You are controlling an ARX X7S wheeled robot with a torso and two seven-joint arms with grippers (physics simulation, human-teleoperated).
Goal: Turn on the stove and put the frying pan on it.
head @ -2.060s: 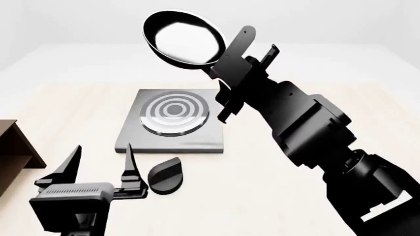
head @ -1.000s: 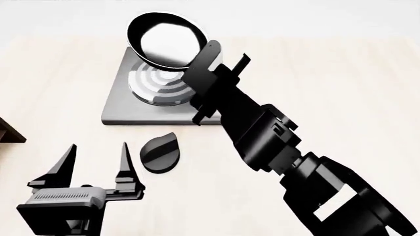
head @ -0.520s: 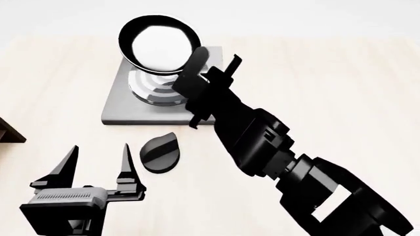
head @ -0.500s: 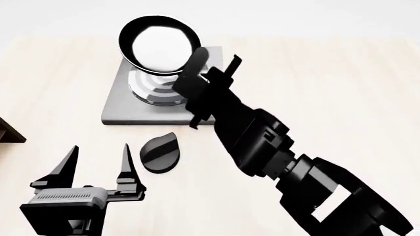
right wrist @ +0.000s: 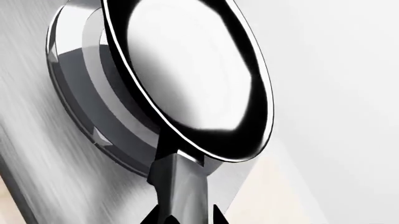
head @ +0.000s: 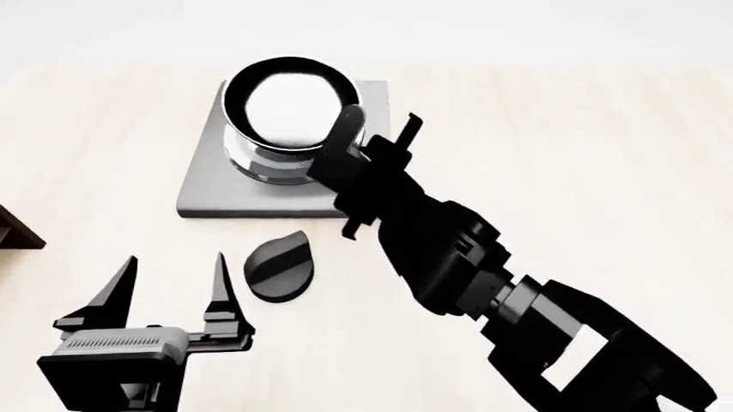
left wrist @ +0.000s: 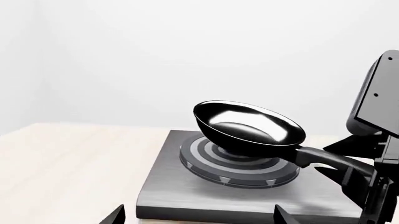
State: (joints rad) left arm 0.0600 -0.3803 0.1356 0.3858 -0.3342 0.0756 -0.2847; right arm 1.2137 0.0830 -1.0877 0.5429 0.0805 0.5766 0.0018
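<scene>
The frying pan (head: pixel 287 103) is a glossy black shallow pan held slightly tilted, low over the round burner (left wrist: pixel 240 165) of the grey stove (head: pixel 212 184). I cannot tell whether the pan touches the burner. My right gripper (head: pixel 372 133) is shut on the pan's black handle (right wrist: pixel 181 186), which runs between its fingertips (right wrist: pixel 163 215) in the right wrist view. The black round knob (head: pixel 278 268) lies on the table in front of the stove. To the knob's left, my left gripper (head: pixel 170 273) stands open and holds nothing. From the left wrist view the pan (left wrist: pixel 249 126) hangs above the stove plate (left wrist: pixel 206 191).
A brown wooden shelf corner (head: pixel 14 230) shows at the left edge. The pale wooden table (head: pixel 572 154) stretches to the right of the stove. My right arm (head: pixel 458 257) crosses the middle of the head view.
The right gripper has brought the pan down and nearer, so it now covers the burner rings. The left gripper and the knob have not moved.
</scene>
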